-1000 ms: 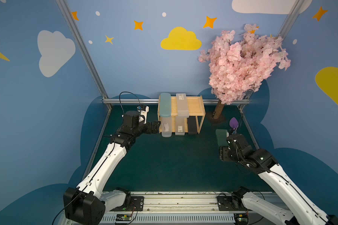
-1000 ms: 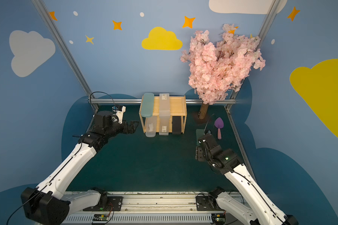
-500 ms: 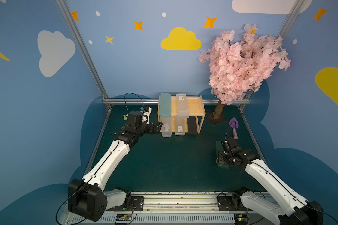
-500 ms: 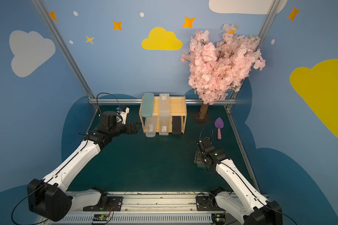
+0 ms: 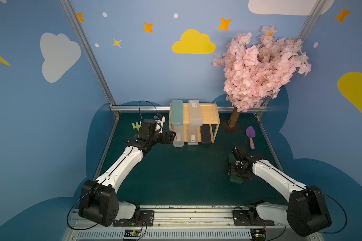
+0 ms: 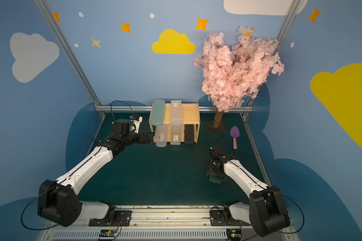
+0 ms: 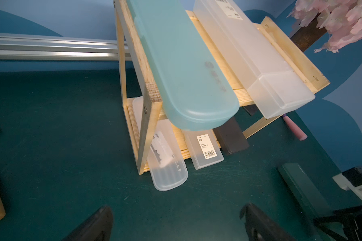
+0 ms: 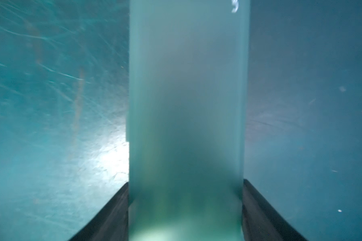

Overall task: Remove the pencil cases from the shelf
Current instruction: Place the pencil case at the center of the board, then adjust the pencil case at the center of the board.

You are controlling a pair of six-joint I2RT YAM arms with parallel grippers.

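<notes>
Early in clearing the shelf [image 5: 209, 116], judging by the count: setting down the first pencil case. Grips the dark green case [image 8: 186, 94] between the narrowed jaws of the right gripper [image 8: 185, 183], low over the mat [image 5: 186, 167] on the right side, well apart from the shelf; cannot tell whether touching down yet. Keeps the left gripper [image 5: 172, 137] spread wide and empty, near the front end of the clear case [image 5: 178, 139] on the lower board. Next, probably: let go of the green one, then close the left jaws across the clear case's narrow sides and draw straight out, minding the corner post. Counting six cases: one off, five on the shelf. Up top, overhanging the front: teal case [image 5: 176, 112], upper frosted case [image 5: 195, 113]. Below: clear case, lower frosted case [image 5: 192, 135], black case [image 5: 205, 134]. Besides those: one rake [image 5: 136, 125], one shovel [image 5: 250, 135], one tree [image 5: 259, 66].
</notes>
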